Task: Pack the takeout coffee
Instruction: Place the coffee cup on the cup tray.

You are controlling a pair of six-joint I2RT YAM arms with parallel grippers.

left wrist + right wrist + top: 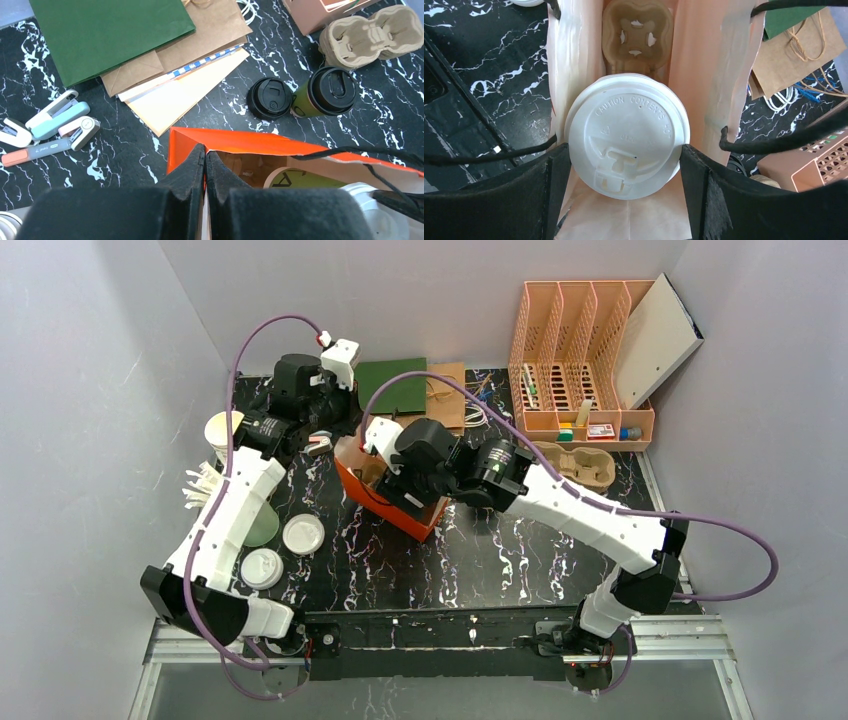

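Well, the takeout coffee [327, 92] sits on the table [125, 150] past the left gripper [205, 152], which pinches the orange bag [225, 142]. The right gripper [624, 150] hugs a white-lidded cup [626, 120]. The coffee looks light and squashy, so hold its sides softly.

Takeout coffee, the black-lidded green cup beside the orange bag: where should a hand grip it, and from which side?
Grip the takeout coffee on its green wall just under the lid, coming from above on the orange bag side. It seems upright and its round wall is bare there, while a loose black lid lies close beside it.
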